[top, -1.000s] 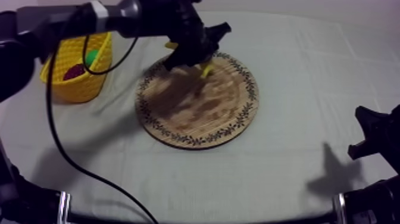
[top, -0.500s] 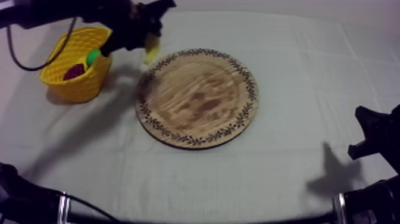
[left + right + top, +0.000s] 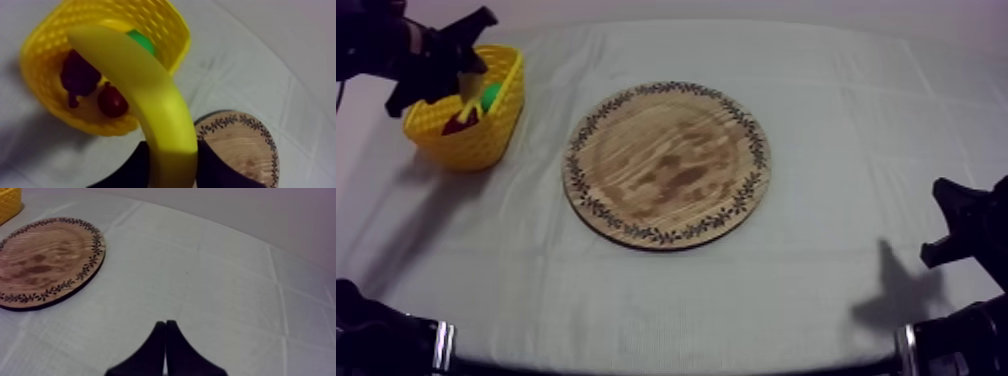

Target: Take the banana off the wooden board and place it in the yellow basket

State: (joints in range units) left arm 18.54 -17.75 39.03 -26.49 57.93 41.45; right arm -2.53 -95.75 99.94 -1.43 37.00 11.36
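The left pincer point(image 3: 172, 167) is closed round one end of the curved yellow toy banana point(image 3: 145, 90). From that grip the banana's long axis runs out over the woven yellow basket point(image 3: 167, 30) - its free end above the opening, where a dark bunch of grapes point(image 3: 77, 75) and a small red fruit point(image 3: 111, 100) lie. The drop looks to be straight down. The round wooden board point(image 3: 666, 165) lies near the basket. The right pincer point(image 3: 166, 338) - a narrow wedge - sits well apart over the desk point(image 3: 225, 288).

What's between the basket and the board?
Bare cloth lies between the basket and the board, nothing on it, as the top view shows.
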